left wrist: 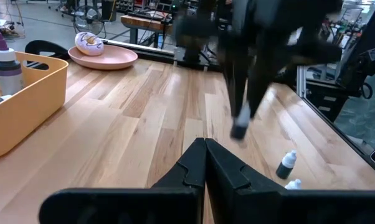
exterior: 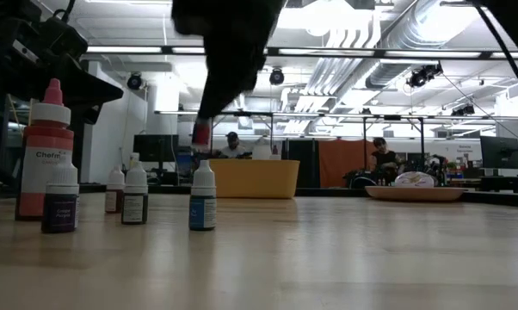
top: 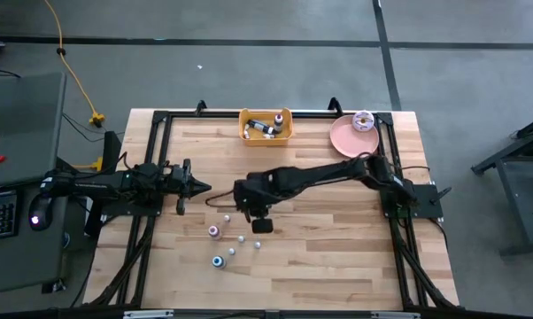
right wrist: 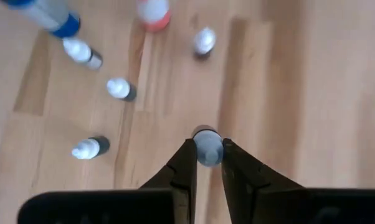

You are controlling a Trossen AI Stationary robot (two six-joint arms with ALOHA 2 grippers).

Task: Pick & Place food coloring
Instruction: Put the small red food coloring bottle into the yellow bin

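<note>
Right gripper [right wrist: 207, 148] clamped on one small food coloring bottle [right wrist: 207, 145], near table [top: 337, 257] middle. Left gripper [top: 198, 186] waiting left, fingers together.

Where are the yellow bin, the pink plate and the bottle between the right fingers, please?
yellow bin [top: 286, 135]: high view, right wall.
pink plate [top: 343, 140]: high view, bare surface.
bottle [right wrist: 207, 148]: right wrist view, white cap.
</note>
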